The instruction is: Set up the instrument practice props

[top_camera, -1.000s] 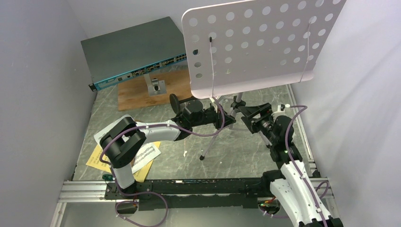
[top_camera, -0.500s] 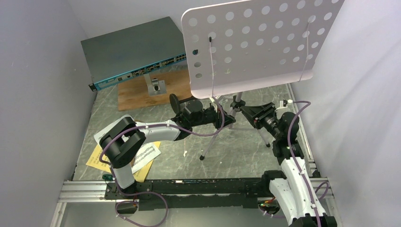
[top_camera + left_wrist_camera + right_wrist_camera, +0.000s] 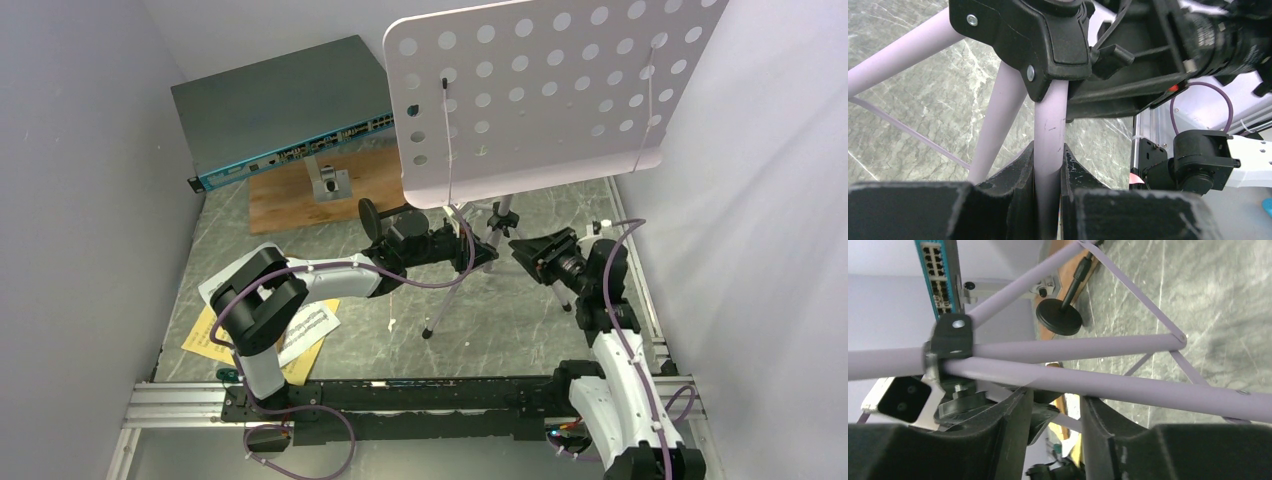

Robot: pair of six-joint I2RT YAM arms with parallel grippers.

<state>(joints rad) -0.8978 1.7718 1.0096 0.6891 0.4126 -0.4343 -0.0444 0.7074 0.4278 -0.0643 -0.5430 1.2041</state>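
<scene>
My left gripper (image 3: 1049,160) pinching the lilac music stand (image 3: 540,168) at its pole, right gripper (image 3: 1055,405) spread just beside a leg, desk edge near the right wall (image 3: 760,200), music sheets (image 3: 300,330) well left.

music stand (image 3: 540,90) centre-right; switch (image 3: 280,110) back left, board (image 3: 290,195) before it; mic stand (image 3: 371,216) left of stand legs; sheets (image 3: 315,322) front left.

Marbled table (image 3: 500,320) carries music sheets (image 3: 312,324), wooden board (image 3: 285,200), network switch (image 3: 270,110) and tripod music stand (image 3: 540,90)
</scene>
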